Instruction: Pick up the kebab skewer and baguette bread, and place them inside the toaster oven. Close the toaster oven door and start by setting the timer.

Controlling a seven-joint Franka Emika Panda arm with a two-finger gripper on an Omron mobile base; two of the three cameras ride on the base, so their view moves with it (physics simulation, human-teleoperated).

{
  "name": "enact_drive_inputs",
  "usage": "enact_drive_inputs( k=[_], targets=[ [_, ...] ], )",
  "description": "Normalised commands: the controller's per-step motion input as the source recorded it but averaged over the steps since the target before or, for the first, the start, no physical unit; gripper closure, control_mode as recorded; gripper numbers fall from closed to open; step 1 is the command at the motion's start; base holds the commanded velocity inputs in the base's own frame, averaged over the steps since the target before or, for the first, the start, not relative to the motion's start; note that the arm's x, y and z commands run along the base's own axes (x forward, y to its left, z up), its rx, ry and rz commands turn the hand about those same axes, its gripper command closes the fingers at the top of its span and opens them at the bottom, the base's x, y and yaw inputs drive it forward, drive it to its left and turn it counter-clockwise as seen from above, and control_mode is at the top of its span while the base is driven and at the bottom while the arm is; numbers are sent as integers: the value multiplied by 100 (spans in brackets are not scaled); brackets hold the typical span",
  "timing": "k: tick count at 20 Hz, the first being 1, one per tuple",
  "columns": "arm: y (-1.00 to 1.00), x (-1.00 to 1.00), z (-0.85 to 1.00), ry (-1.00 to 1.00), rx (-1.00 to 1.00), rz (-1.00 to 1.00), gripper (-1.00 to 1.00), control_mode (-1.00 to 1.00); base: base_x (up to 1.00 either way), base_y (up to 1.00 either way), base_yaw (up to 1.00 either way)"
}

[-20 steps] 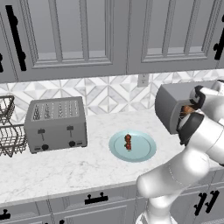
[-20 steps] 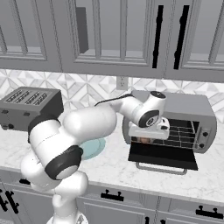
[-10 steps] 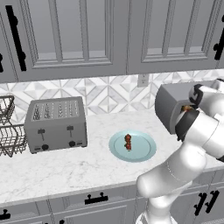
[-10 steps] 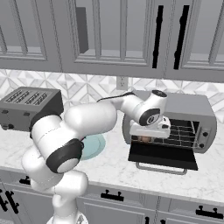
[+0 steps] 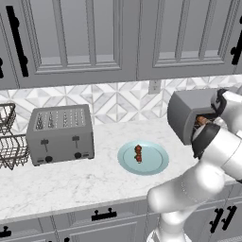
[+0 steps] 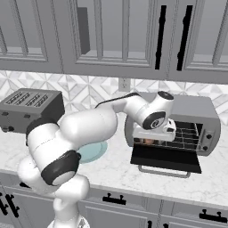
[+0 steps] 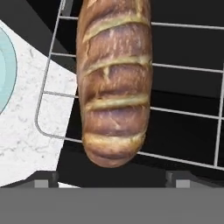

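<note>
Grey wall cabinets and patterned tile backsplash above a white marble surface (image 5: 71, 184).

Left base view. One slot toaster (image 5: 60, 134); one wire basket (image 5: 9, 142), cut off by the left edge; one teal plate (image 5: 143, 158) bearing the single kebab skewer (image 5: 138, 153). Toaster oven (image 5: 186, 113) at far right, its front largely hidden behind the white arm (image 5: 212, 151). Brown patch at the oven mouth, too small to identify. Door and jaws not made out from this side.

Right base view. Toaster oven door (image 6: 164, 158) folded down flat, silver bar handle at its front edge. Wire rack (image 6: 187, 136) visible inside the cavity. Hand lowered at the left end of the opening, covering most of the baguette bread (image 6: 149, 141); only a brown sliver showing beneath it. Plate mostly hidden behind the arm, skewer hidden with it. Knobs on the oven's right panel too small to count.

Hand view. One baguette bread lying lengthwise on the rack inside the oven, far end cut off by the top of the frame. Two dark finger tips (image 7: 46, 179) at the bottom, one on either side of the loaf's near end, each with a visible gap to the crust: jaws spread wide, gripping nothing. Thin arc of the plate and a wedge of marble at left.
</note>
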Motion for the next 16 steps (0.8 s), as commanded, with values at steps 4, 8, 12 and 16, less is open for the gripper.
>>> enact_drive_inputs(
  k=[4, 8, 12, 16],
  targets=[
    [57, -74, 46, -13, -1, 0, -100, -100, 0, 0, 0],
    [100, -100, 2, -1, -4, -13, -100, -100, 0, 0, 0],
    [100, -82, 0, 0, -3, -16, -100, -100, 0, 0, 0],
    [100, -22, 0, 0, -6, -12, -100, -100, 0, 0, 0]
  ],
)
